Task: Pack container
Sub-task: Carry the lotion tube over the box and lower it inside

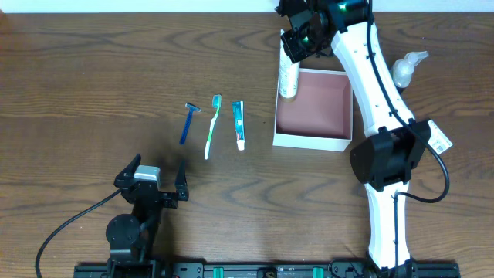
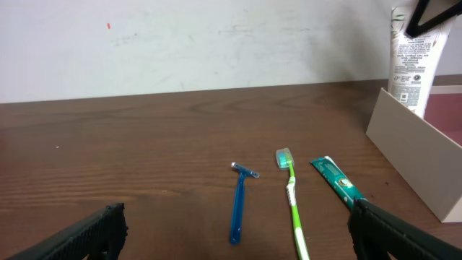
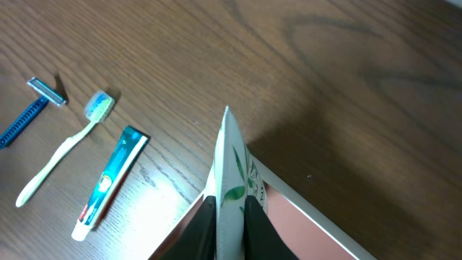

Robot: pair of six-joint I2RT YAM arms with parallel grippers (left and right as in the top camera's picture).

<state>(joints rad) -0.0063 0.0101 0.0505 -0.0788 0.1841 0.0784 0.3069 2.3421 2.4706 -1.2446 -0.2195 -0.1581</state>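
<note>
The container (image 1: 309, 141) sits open side up on the worktop (image 1: 93, 93). It is square, so it has no long axis, and its walls run nearly parallel to the worktop's edges. The outer walls are white, the inside is dusty pink, and it is shallow.

The right tool (image 1: 296, 42) hangs over the container's far-left corner, pinching a white tube (image 1: 289, 77). The tube stands roughly upright just inside the left wall. From the left wrist, that wall (image 2: 411, 152) hides the tube's lower end. The rest of the pink floor (image 3: 296, 235) is bare.

Left of the container, three things lie side by side, each lengthwise toward the far edge:
- toothpaste (image 1: 238, 125), nearest the container
- toothbrush (image 1: 211, 127)
- razor (image 1: 187, 123)

A bare strip of wood separates the toothpaste from the wall. A pump bottle (image 1: 405, 69) stands just right of the container.

The left tool (image 1: 154, 176) is well to the container's near left, its fingers spread and holding nothing.
</note>
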